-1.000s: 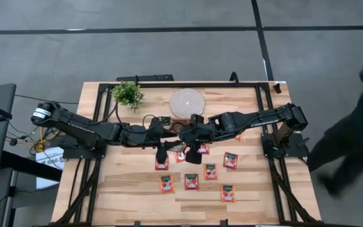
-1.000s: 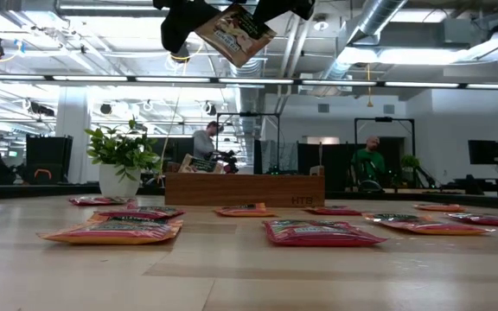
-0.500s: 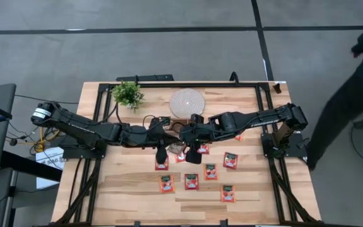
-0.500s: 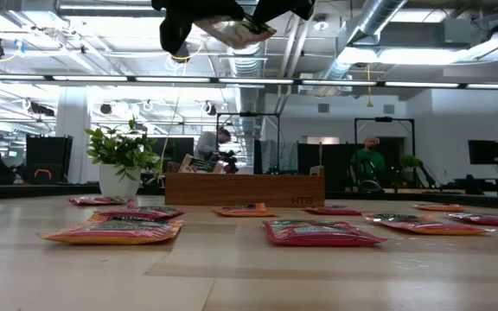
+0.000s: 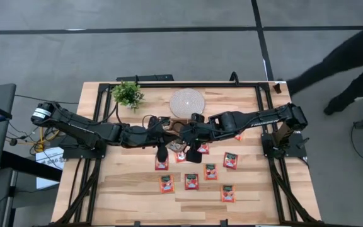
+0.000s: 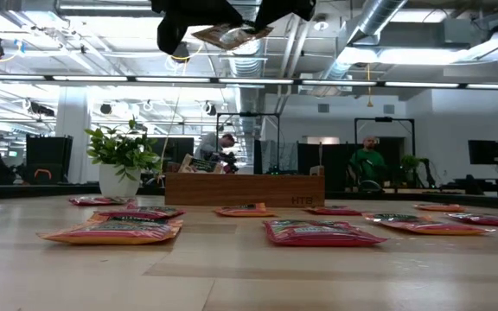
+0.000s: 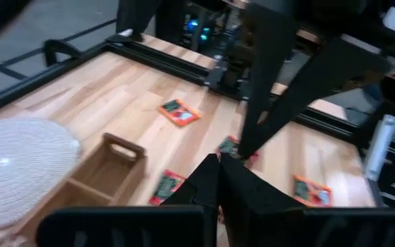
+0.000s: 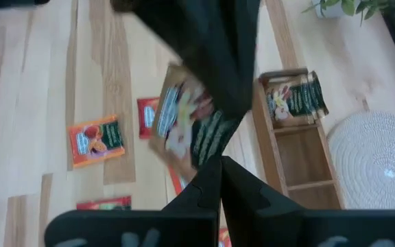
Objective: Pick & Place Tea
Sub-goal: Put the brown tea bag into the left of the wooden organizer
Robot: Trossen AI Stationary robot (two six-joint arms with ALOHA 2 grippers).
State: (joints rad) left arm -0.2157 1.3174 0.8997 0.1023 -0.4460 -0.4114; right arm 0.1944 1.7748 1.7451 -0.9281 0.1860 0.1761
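One pale beige tea sachet (image 8: pixel 180 120) with a light picture hangs high above the table's middle, between my two grippers; the low view shows it near level (image 6: pixel 232 34). My left gripper (image 7: pixel 218 161) comes from the table's left and is shut on it. My right gripper (image 8: pixel 221 161) comes from the right and is shut on it too. Several red-orange sachets (image 5: pixel 191 181) lie flat on the table nearer the front. Another sachet (image 8: pixel 295 99) lies in an end compartment of the wooden tray (image 8: pixel 280 147). My left gripper pinches the sachet's one side (image 8: pixel 204 103) between its two fingers (image 8: pixel 214 62), coming near level from the table's left. The sachet is lifted clear of the table. My right gripper pinches the opposite edge (image 8: pixel 199 152) of the sachet, slanting down from the table's right. The sachet spans the two grippers, near level, high above the table.
A round white disc (image 5: pixel 186 101) and a potted plant (image 5: pixel 127 94) stand at the table's far side, behind the tray (image 5: pixel 174 128). A person in dark clothes (image 5: pixel 351 50) moves past the table's right far corner. Bare wood lies at the table's near left.
My left gripper has shut on the sachet that my right gripper holds up. The sachet, which hung tilted with its face toward the near edge, has tipped to near level. Both arms have stayed in place. The person at the right has walked farther off.
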